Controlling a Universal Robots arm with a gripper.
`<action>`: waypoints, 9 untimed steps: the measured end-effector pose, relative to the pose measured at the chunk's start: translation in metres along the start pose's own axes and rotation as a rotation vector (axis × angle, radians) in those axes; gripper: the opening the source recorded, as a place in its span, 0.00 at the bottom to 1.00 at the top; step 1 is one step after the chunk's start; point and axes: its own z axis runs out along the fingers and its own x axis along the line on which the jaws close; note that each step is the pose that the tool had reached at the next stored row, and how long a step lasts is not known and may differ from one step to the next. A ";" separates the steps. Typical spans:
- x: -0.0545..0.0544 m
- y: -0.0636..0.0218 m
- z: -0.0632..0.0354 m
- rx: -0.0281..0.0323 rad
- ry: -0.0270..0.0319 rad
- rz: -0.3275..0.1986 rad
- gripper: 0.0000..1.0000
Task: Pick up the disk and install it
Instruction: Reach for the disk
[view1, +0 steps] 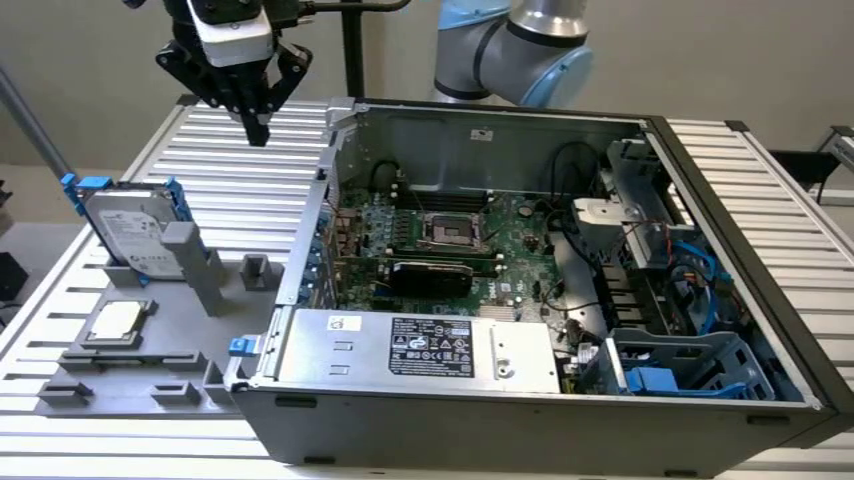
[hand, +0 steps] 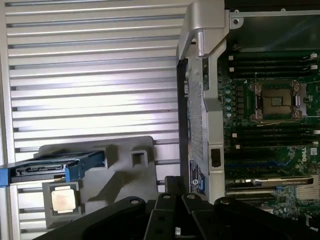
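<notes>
The disk (view1: 134, 228), a silver-grey drive with a white label in a blue carrier, stands on edge in a grey fixture (view1: 127, 355) at the exterior view's left. In the wrist view the disk (hand: 50, 169) shows edge-on, blue at both ends. My gripper (view1: 255, 128) hangs above the ribbed table behind the fixture, well clear of the disk, beside the open computer case (view1: 534, 400). Its black fingers (hand: 167, 200) meet at the tips with nothing between them.
A small square chip (view1: 118, 320) lies in a tray on the fixture in front of the disk. The case holds the motherboard (view1: 447, 235), a silver power supply (view1: 427, 350) and blue drive bays (view1: 681, 365). The case wall (hand: 200, 100) stands close to my gripper.
</notes>
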 end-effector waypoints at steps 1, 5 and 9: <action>0.005 -0.0003 -0.0001 0.0000 0.0000 0.000 0.11; 0.023 -0.0016 -0.0005 0.0000 0.0000 0.000 0.11; 0.041 -0.0029 -0.0009 0.0000 0.0000 0.000 0.11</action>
